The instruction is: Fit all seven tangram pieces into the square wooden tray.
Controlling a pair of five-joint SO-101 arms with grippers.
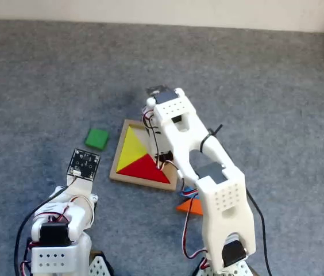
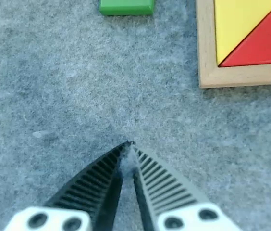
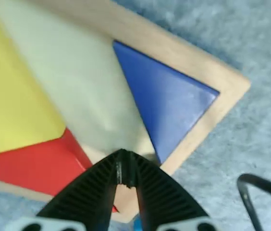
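From above, the tray (image 1: 142, 180) lies mid-bench with the yellow (image 1: 130, 147) and red (image 1: 146, 168) triangles seated; the green square (image 1: 97, 138) sits just left of it and the orange piece (image 1: 186, 206) lies near-right; the right arm covers the tray's far-right part and half the orange piece, so seven pieces cannot be counted. In the left wrist view the left gripper (image 2: 128, 146) hovers over bare bench, jaws together; the green square is cut off at the frame edge; unless the jaws part first, a reach would likely shove it away. In the right wrist view the right gripper (image 3: 124, 166), jaws together and empty, is low over the tray beside the blue triangle (image 3: 166, 103); a careless nudge could skew the triangle or ride it onto the rim; whether the tips touch the tray floor is unclear.
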